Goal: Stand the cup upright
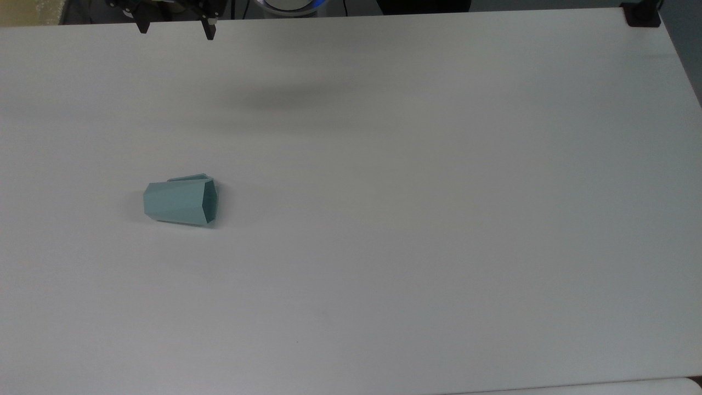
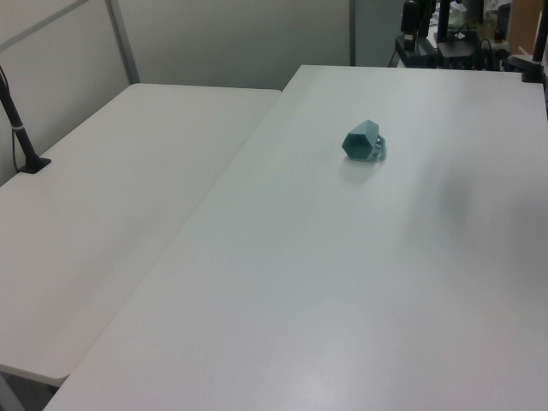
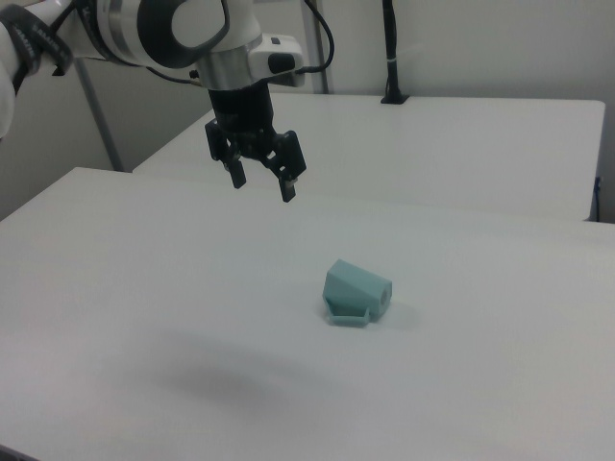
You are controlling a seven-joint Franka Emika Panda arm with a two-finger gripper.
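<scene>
The white table [image 1: 417,219] carries the cup [image 1: 181,202] lying on its side, mouth toward the top view's right. Above the table, well apart from the cup, the gripper [image 3: 261,181] hangs with fingers spread wide. The right view reveals the cup's handle resting on the table.

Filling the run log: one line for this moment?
cup: on its side, table | claw: open, raised, apart from cup | upright: not yet
</scene>
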